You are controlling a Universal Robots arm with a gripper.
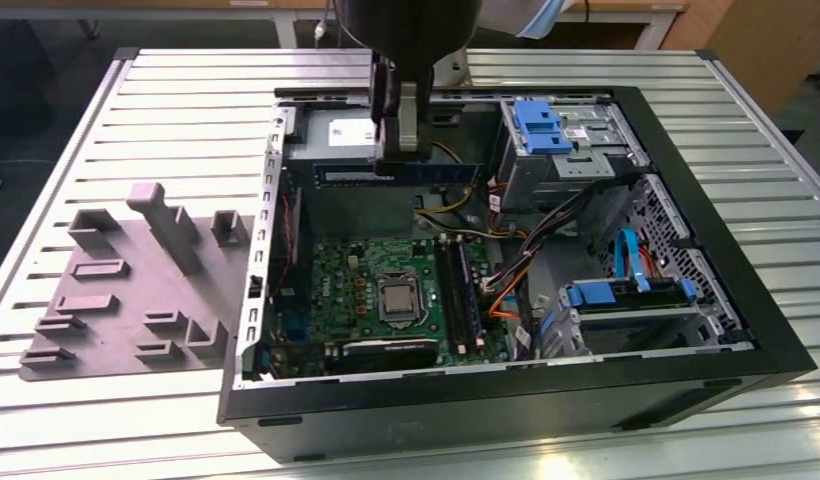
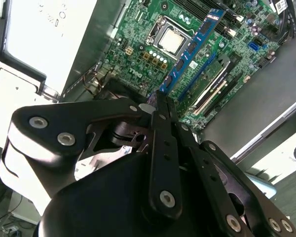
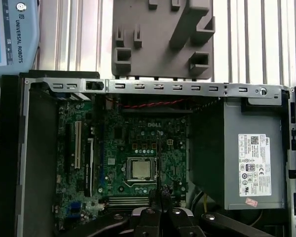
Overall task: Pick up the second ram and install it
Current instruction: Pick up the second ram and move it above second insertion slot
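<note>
You had gripper (image 1: 399,158) clamped on ram (image 1: 444,174) at mid-length, long edge down, likely for balance. Ram hung high over case (image 1: 517,395), above board (image 1: 363,275), apart from slots (image 1: 460,290). That height likely cleared case walls. Ram not yet seated.

We find a white printed label (image 3: 254,165) on the grey power supply (image 3: 209,158), vertical lettering (image 3: 18,42) on the blue-grey housing (image 3: 15,69), and a white logo (image 3: 164,132) on the green board (image 3: 113,143).
</note>
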